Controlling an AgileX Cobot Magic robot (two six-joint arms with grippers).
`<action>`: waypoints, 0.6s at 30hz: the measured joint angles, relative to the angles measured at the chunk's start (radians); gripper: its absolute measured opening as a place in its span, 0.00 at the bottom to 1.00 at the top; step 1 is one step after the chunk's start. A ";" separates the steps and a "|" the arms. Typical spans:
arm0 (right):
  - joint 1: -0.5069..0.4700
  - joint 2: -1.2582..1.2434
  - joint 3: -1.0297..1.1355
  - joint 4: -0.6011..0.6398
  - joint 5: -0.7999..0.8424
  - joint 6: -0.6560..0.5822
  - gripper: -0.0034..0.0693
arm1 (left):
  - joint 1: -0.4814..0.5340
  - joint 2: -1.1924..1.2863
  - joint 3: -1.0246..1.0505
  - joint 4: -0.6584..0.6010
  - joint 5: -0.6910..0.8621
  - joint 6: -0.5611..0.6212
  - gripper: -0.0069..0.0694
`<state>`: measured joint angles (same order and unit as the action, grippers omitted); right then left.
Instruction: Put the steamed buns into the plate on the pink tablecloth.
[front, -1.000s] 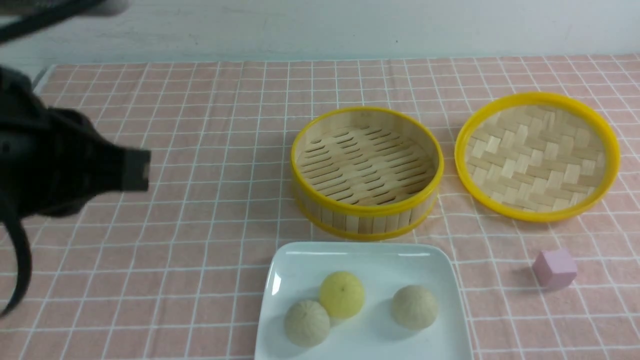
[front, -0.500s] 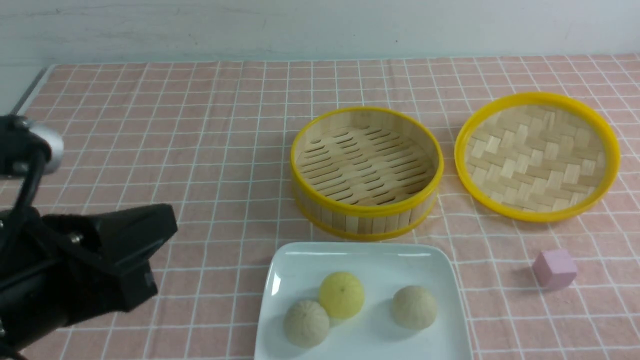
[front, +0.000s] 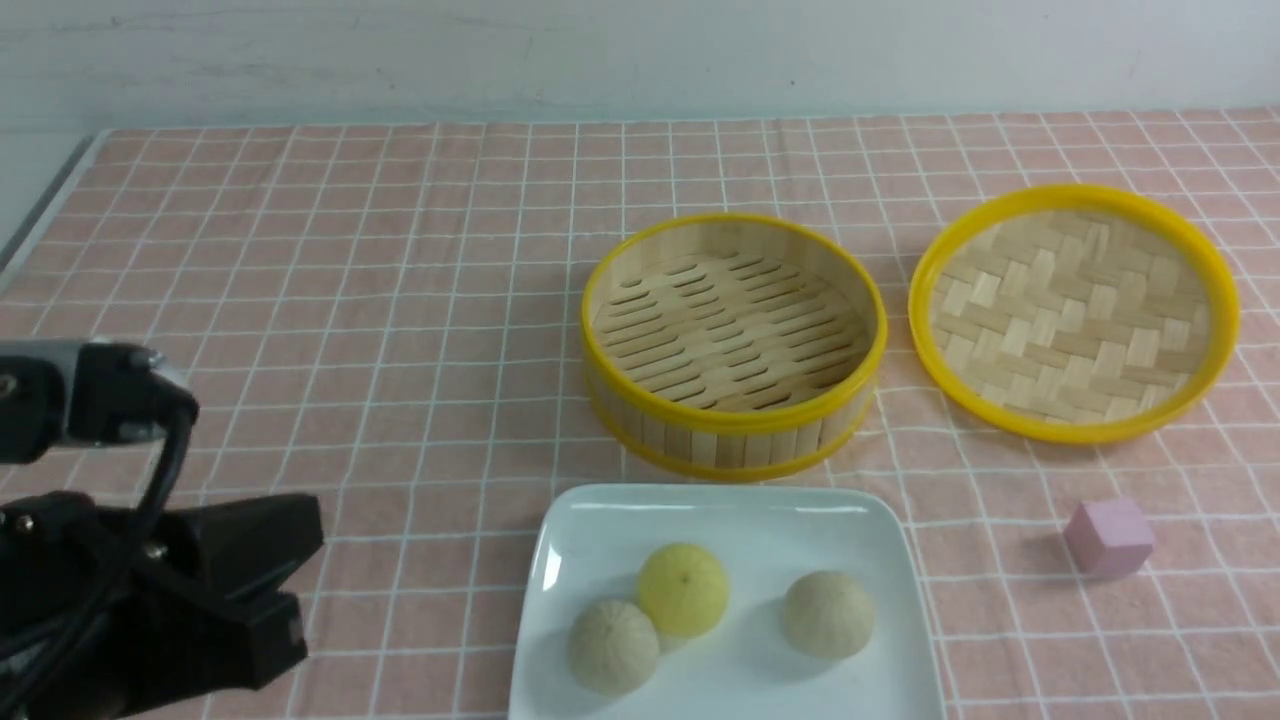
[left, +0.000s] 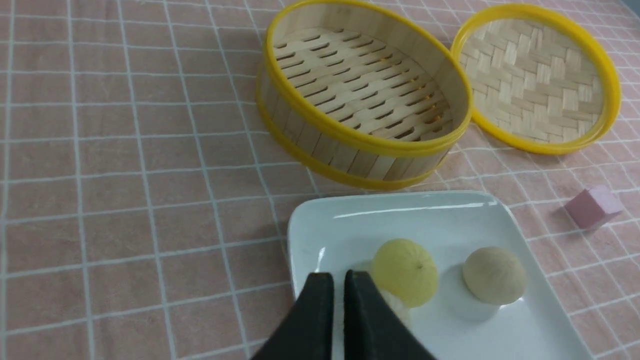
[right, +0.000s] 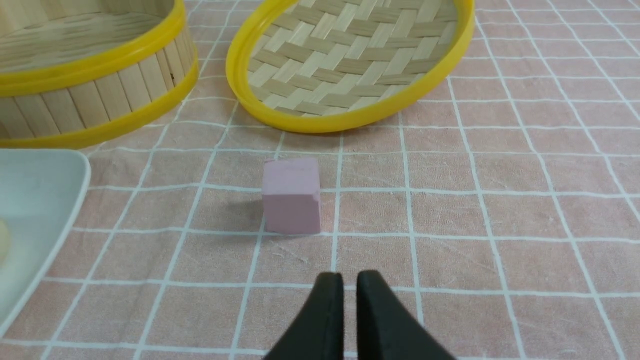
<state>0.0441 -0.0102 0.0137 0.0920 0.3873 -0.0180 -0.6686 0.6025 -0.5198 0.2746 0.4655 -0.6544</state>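
Our left gripper (left: 339, 280), black two-finger claw, has its jaws nearly together with a thin slit between and nothing in it. In its wrist view the tips overlap the near rim of the large glossy white square plate (front: 560, 530), but only through the angle of view. The right gripper (right: 350, 282) looks the same: slim gap, nothing held, over bare salmon-pink grid tablecloth (front: 350, 300).

In the front view, with the plate centre as clock centre: yellow pleated bun (front: 684, 589) is near centre, one beige-grey pleated bun (front: 613, 646) at about 8 o'clock touching or almost touching the yellow one, the other beige-grey bun (front: 828, 614) at 3 o'clock, apart. All three are on the plate, so we judge the task done or nearly done.

The round yellow-rimmed bamboo steamer (front: 735, 340) sits empty at the plate's 12 o'clock, just beside it. The woven bamboo lid (front: 1075, 310) is at 2 o'clock. The small pink cube (right: 292, 196) is at 3 o'clock, well apart from the plate.

Risks: the left claw is raised well to the left of the plate, but a low sideways move towards it could clip the rim, shove the plate and roll the round buns off. The right claw, moving forward low, could knock the cube.
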 joint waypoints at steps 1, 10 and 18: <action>0.000 0.000 0.000 0.000 0.000 0.000 0.14 | 0.057 -0.029 0.033 -0.022 0.001 0.036 0.17; 0.000 0.000 0.000 0.000 0.000 0.000 0.16 | 0.460 -0.323 0.325 -0.123 -0.090 0.257 0.18; 0.000 0.000 0.000 0.000 0.000 0.000 0.17 | 0.642 -0.568 0.519 -0.130 -0.115 0.317 0.19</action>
<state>0.0441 -0.0102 0.0137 0.0920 0.3873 -0.0180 -0.0265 0.0344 -0.0005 0.1449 0.3502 -0.3373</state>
